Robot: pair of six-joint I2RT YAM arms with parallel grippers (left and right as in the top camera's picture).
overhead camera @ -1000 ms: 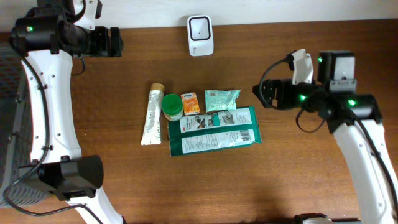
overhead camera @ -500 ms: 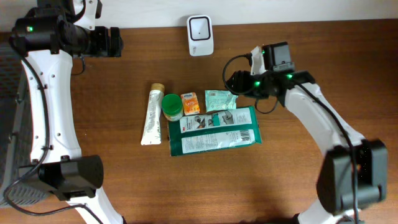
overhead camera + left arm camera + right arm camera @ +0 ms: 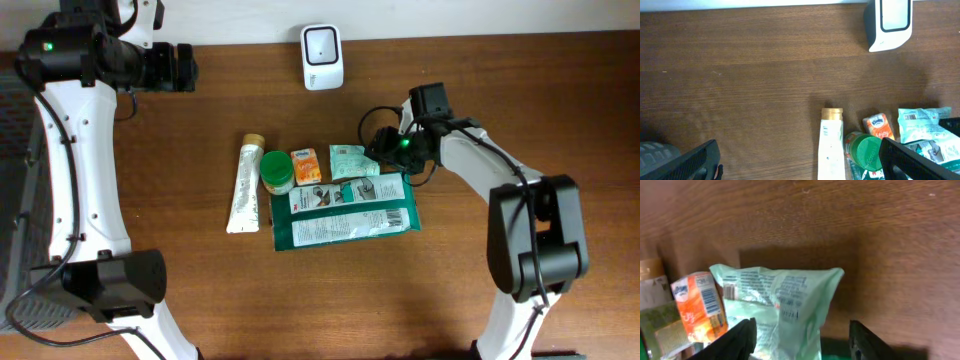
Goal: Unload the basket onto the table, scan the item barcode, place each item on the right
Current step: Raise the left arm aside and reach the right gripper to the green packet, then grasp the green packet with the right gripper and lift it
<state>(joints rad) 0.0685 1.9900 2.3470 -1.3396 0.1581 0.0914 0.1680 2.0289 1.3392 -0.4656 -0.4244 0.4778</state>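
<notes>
Now we see right jaws spread, straddling mint pouch (image 3: 785, 300) lying on table (image 3: 890, 255); contact we cannot tell. We judge pouch picked as item for scanner (image 3: 323, 43), right between jaws. Left jaws spread wide, empty, parked aside.

From overhead, even and fairly bright light falls on the dark brown wooden table (image 3: 200, 300), and the shadows there are soft and short. My right wrist's view is dim and warm. The pale green plastic packet (image 3: 785, 300) throws a dark block of shadow behind it, and the black fingers (image 3: 737, 341) of my right gripper (image 3: 799, 341) blur at the bottom edge. My left wrist's view is sharp, with a mild sheen on the wood.
</notes>
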